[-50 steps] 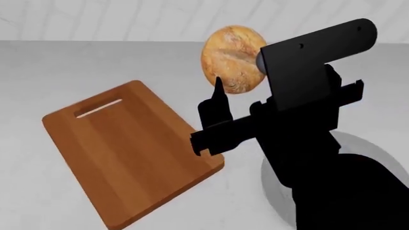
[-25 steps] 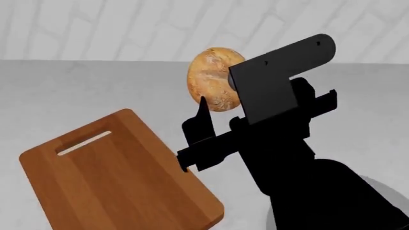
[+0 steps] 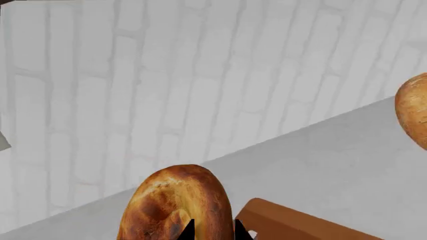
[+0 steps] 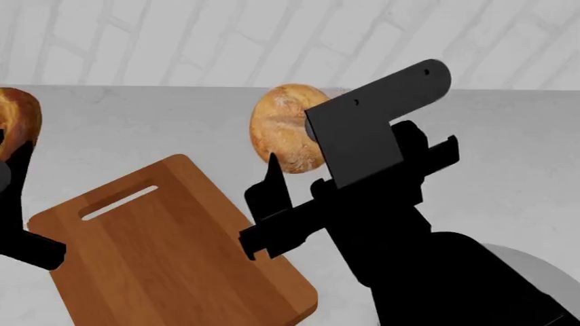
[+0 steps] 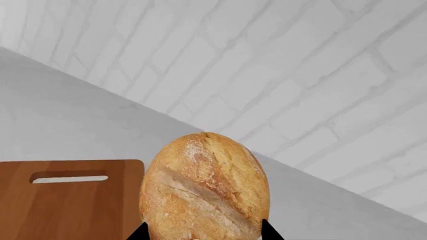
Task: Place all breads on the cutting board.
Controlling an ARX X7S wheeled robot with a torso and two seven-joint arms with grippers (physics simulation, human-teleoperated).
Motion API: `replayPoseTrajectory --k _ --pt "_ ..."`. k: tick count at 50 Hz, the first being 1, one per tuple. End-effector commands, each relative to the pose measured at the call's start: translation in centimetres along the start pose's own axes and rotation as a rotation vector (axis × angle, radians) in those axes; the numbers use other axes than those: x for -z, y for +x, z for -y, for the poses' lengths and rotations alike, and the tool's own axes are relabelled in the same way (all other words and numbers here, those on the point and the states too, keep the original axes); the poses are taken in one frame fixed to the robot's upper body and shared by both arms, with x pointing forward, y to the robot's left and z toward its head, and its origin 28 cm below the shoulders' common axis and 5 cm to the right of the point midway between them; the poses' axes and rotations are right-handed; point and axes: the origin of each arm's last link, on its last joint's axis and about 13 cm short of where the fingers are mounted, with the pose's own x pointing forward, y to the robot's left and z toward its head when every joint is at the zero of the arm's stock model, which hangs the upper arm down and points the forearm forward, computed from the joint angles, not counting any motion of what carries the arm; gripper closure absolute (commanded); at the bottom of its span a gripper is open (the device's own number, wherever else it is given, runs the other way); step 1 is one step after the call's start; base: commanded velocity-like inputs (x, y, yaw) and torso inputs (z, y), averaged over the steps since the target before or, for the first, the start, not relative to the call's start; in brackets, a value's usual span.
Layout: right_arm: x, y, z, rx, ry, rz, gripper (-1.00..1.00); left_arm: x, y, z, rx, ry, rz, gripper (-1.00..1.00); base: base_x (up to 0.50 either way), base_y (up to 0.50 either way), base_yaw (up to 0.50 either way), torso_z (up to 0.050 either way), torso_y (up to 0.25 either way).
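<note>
The pale golden bread (image 4: 282, 129) hangs in the air just past the far right edge of the cutting board (image 4: 172, 251), with my right gripper (image 4: 303, 161) shut on it. The right wrist view shows this bread (image 5: 203, 185) filling the gap between the fingertips (image 5: 139, 233), the board (image 5: 67, 200) lying below and to one side. The darker glossy bread (image 4: 18, 114) is at the left edge of the head view, held off the counter by my left gripper (image 4: 13, 153). In the left wrist view the same bread (image 3: 175, 202) sits between the fingertips (image 3: 187, 231), beside a board corner (image 3: 300, 225).
A round grey plate (image 4: 534, 266) lies on the white counter at the lower right, mostly behind my right arm. A white brick wall (image 4: 181, 41) backs the counter. The pale bread (image 3: 415, 110) also shows at the edge of the left wrist view.
The head view tilted up, then held. My right gripper carried the pale bread left toward the board. My left arm with the darker bread came into view at the left edge.
</note>
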Motion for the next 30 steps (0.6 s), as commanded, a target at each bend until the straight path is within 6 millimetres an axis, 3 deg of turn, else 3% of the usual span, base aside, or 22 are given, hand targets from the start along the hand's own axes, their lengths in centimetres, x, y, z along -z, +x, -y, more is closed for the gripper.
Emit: replayPoseTrajectory --k 1,16,30 --pt "0.0 -0.2 0.0 -0.007 -0.005 0.003 1.0 0.6 1.9 1.7 0.074 0.0 -0.027 1.0 0.0 0.0 0.0 0.0 0.0" --pt "0.3 -0.5 0.0 -0.013 0.009 0.007 1.0 1.9 5.5 2.7 0.139 0.029 -0.15 1.0 0.0 0.0 0.0 0.0 0.0" --pt "-0.1 -0.9 -0.1 -0.017 0.004 0.02 1.0 3.0 7.3 3.8 0.167 0.066 -0.226 1.0 0.0 0.0 0.0 0.0 0.0"
